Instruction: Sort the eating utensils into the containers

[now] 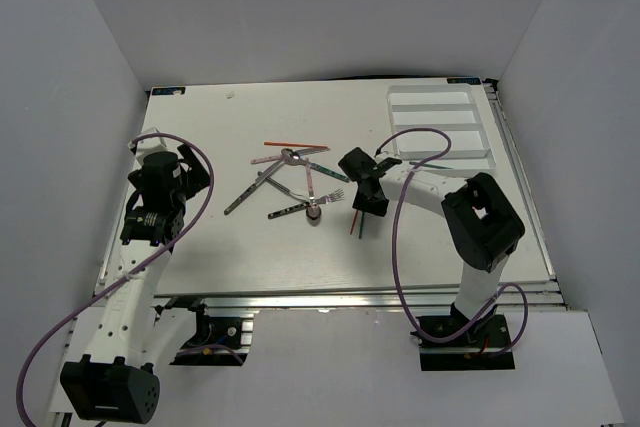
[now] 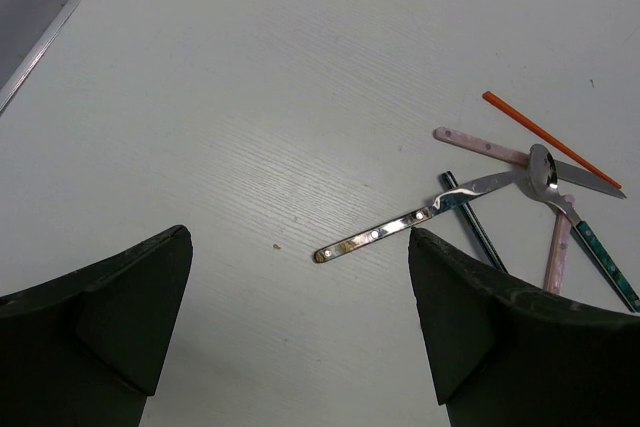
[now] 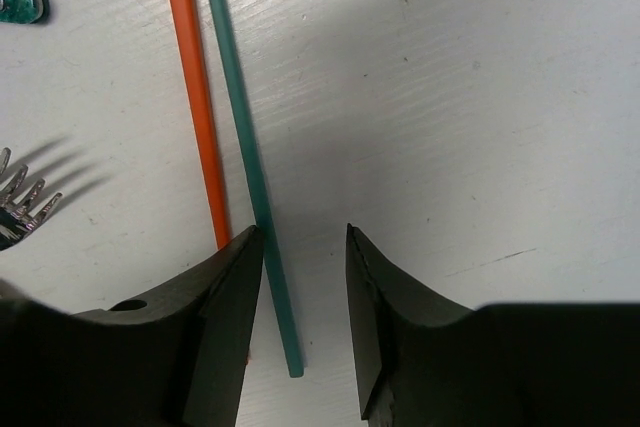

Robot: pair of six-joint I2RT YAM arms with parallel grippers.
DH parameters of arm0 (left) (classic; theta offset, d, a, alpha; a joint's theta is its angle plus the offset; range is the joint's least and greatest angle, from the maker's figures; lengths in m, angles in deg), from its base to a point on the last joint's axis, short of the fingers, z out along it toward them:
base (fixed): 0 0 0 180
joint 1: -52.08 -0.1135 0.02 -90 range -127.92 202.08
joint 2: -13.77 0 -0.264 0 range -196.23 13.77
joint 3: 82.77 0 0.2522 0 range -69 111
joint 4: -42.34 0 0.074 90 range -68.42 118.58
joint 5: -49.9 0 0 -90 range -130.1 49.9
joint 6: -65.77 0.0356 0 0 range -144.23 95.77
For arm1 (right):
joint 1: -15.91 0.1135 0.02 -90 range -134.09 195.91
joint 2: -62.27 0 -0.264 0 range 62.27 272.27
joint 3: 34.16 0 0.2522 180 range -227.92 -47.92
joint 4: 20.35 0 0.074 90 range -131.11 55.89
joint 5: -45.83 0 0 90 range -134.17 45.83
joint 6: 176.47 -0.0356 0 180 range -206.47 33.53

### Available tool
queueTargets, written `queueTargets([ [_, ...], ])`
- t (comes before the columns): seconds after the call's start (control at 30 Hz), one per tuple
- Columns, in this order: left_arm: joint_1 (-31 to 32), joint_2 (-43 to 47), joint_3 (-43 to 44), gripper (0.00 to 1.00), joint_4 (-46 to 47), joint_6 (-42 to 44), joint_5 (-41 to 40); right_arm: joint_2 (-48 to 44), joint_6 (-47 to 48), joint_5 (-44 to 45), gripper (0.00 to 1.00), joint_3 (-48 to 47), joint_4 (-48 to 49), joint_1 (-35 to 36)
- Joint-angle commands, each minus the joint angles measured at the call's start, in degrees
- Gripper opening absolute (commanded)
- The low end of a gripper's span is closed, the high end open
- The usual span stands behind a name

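The eating utensils lie loose mid-table: a silver knife [image 1: 250, 192] [image 2: 400, 222], a spoon [image 2: 542, 169], a fork [image 1: 327, 194] [image 3: 20, 202], pink-handled pieces [image 2: 480, 145] and an orange stick [image 1: 295, 145] [image 2: 550, 139]. A second orange stick [image 3: 195, 97] and a green stick [image 3: 245, 147] lie side by side under my right gripper [image 1: 368, 199] [image 3: 305, 237]. It stands open and low; the green stick's end lies in the gap beside the left finger, and the orange stick runs under that finger. My left gripper [image 1: 185, 162] [image 2: 300, 237] is wide open over bare table, left of the knife. The containers are one white tray [image 1: 438, 92] at the back right.
A teal-handled utensil [image 2: 600, 257] and a dark slim handle [image 2: 475, 227] cross the knife in the pile. The table's left edge [image 2: 50, 42] runs close to my left arm. White walls enclose the table on three sides.
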Motion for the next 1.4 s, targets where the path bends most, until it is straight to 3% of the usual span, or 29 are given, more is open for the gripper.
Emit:
queueTargets([
  [0.0,0.3,0.5,-0.3,0.98,-0.2,-0.1,0.8,-0.8,0.5,0.5,0.44,-0.1,0.3,0.0],
  [0.4,0.3,0.5,-0.3,0.98,-0.3,-0.1,0.7,2.0,0.9,-3.6,0.37,4.8,4.0,0.0],
  [0.53,0.3,0.7,-0.3,0.98,-0.4,-0.1,0.6,1.8,1.5,-4.9,0.18,6.8,4.8,-0.1],
  [0.57,0.3,1.0,-0.3,0.98,-0.4,-0.1,0.6,1.7,1.7,-4.9,0.05,7.0,4.8,-0.1],
  [0.6,0.3,1.0,-0.4,0.98,-0.4,-0.2,0.6,1.7,2.0,-4.9,0.0,7.1,4.8,-0.1],
  [0.8,0.4,1.1,-0.4,0.98,-0.4,-0.2,0.5,-1.8,2.0,-4.9,0.0,6.4,3.1,-0.2],
  [1.1,0.4,1.0,-0.4,0.98,-0.5,-0.2,0.0,-15.5,3.1,-5.7,0.0,1.4,3.7,-5.5],
  [1.37,0.3,0.2,-0.3,0.98,-0.5,-0.2,-0.2,-15.7,-3.0,-8.7,0.0,-1.5,6.7,-25.0],
])
